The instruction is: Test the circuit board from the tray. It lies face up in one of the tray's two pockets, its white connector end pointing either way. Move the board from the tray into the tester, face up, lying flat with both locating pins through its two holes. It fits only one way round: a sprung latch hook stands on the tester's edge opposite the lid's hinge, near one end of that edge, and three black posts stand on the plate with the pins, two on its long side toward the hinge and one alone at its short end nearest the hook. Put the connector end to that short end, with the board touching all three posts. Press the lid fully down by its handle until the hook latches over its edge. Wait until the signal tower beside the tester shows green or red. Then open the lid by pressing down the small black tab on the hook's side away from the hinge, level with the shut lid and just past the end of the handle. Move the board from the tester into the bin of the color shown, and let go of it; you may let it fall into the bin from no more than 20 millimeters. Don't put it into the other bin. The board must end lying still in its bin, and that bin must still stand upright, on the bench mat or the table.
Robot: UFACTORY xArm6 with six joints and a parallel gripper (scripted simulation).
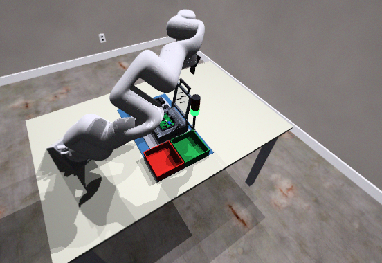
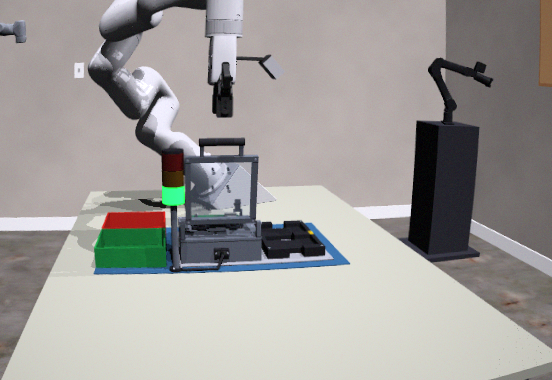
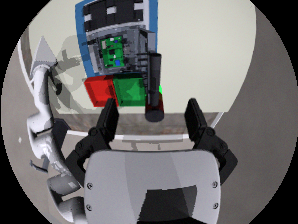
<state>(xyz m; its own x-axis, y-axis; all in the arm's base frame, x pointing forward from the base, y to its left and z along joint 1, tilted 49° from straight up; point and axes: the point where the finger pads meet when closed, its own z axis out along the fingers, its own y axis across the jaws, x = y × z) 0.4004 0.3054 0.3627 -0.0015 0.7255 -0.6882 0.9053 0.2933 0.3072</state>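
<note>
Nearest in the exterior view, a pale table (image 2: 280, 326) is seen, and a blue mat (image 2: 330, 260) is laid on it. On the mat, the green bin (image 2: 131, 252) is set in front, and the red bin (image 2: 134, 220) is set right behind it, touching it. Nothing can be seen inside either bin from the top view.

Just beside the bins, the signal tower (image 2: 173, 180) is stood on a thin post. Its bottom light is lit green. Next to it, the gray tester (image 2: 220, 247) is placed. Its clear lid (image 2: 221, 186) is raised straight up, and the black handle (image 2: 222, 142) is seen along the top edge of the lid.

The circuit board (image 1: 167, 120) is seen lying inside the open tester, green side up. In the wrist view the same board (image 3: 112, 52) is seen flat on the tester plate, but the pins and posts are too small to be made out.

On the other side of the tester, the black tray (image 2: 293, 240) is laid on the mat. Its pockets look dark.

High above the lid handle, well apart from it, the gripper (image 2: 222, 107) is hung pointing down. Its fingers are spread as wide as they go, and nothing is held between them.

Far back on the floor, a black stand (image 2: 443, 186) with a small dark arm on top is seen.
</note>
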